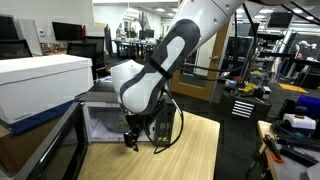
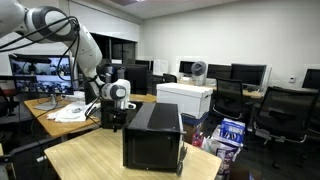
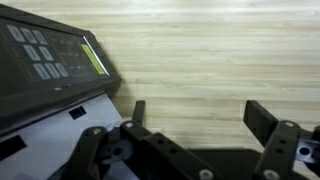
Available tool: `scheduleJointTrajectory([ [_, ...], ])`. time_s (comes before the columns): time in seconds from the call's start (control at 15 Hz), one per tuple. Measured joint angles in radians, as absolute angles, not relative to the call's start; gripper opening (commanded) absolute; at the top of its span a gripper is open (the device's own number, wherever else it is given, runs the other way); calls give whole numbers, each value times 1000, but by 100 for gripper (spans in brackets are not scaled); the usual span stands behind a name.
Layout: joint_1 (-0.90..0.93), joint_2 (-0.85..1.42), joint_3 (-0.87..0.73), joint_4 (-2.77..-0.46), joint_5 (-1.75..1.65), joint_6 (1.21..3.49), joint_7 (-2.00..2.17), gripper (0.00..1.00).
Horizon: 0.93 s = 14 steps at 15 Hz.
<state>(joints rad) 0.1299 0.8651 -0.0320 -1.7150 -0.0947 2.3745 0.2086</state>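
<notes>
Scanning the wrist view from the left, we first meet the black box (image 3: 25,95). Its button panel (image 3: 45,50) stands upright on the box's front, with a green strip (image 3: 97,55) down the panel's right side. Next comes bare table (image 3: 200,50). Over it hangs the gripper (image 3: 200,115), its fingers (image 3: 265,118) spread wide with only wood between them and nothing held.

In an exterior view the gripper (image 2: 116,118) hangs just beside the box's (image 2: 152,135) left end, and we cannot tell whether they touch. The box stands flat on the table. Its long axis seems to run from the gripper's side towards the near table edge, with the glossy side turned that way.

We judge it stiff, bulky, fairly heavy and smooth-skinned. It looks too broad to span, so an edge or lip seems the best hold.
</notes>
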Motion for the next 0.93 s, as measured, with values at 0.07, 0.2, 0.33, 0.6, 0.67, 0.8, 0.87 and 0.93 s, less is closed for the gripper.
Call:
scheduleJointTrajectory([
  [0.07, 136, 865, -29, -1731, -95, 2402, 201, 100],
  [0.2, 150, 865, -18, -1762, -95, 2463, 177, 100],
  [0.33, 165, 865, -3, -1787, -97, 2511, 138, 100],
  [0.6, 217, 865, -12, -1815, -188, 2542, 97, 100],
  [0.67, 237, 865, -25, -1818, -220, 2550, 97, 100],
  [0.8, 272, 866, -45, -1823, -271, 2569, 97, 100],
  [0.87, 287, 867, -50, -1826, -292, 2574, 97, 100],
  [0.93, 303, 868, -53, -1828, -310, 2576, 97, 100],
])
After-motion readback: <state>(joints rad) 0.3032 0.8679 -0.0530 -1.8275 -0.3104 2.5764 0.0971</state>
